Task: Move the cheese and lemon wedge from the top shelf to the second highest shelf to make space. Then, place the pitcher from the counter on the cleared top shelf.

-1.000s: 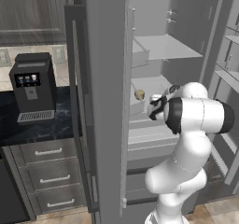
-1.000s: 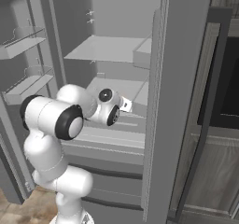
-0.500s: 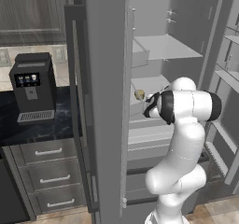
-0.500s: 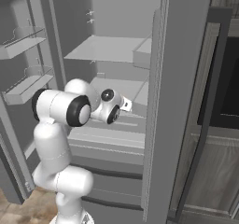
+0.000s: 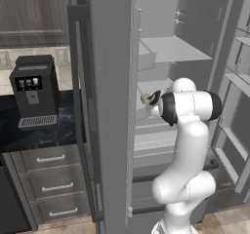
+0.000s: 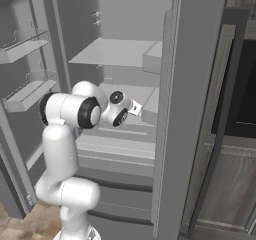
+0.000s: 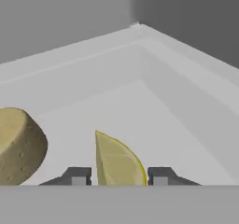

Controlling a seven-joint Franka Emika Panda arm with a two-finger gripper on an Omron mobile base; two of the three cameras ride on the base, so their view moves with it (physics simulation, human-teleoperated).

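Gripper [image 7: 119, 177]: in the hand view, its two dark fingertips are standing a little apart on either side of the lemon wedge [image 7: 117, 161]; whether they are pressing on it cannot be told.
Lemon wedge: sitting between the fingertips on the grey shelf [image 7: 154, 125], point upward.
Cheese [image 7: 18, 145]: resting on the same shelf, off to the left of the wedge and apart from it in the hand view; in the left base view it is showing just beside the hand [image 5: 145, 99].
Shelf: running back to a corner where the fridge walls are meeting.
Upper shelf [image 6: 117, 53]: lying bare above the arm's hand.
Counter [image 5: 34, 130]: sitting left of the fridge, carrying a coffee machine [image 5: 33, 91].
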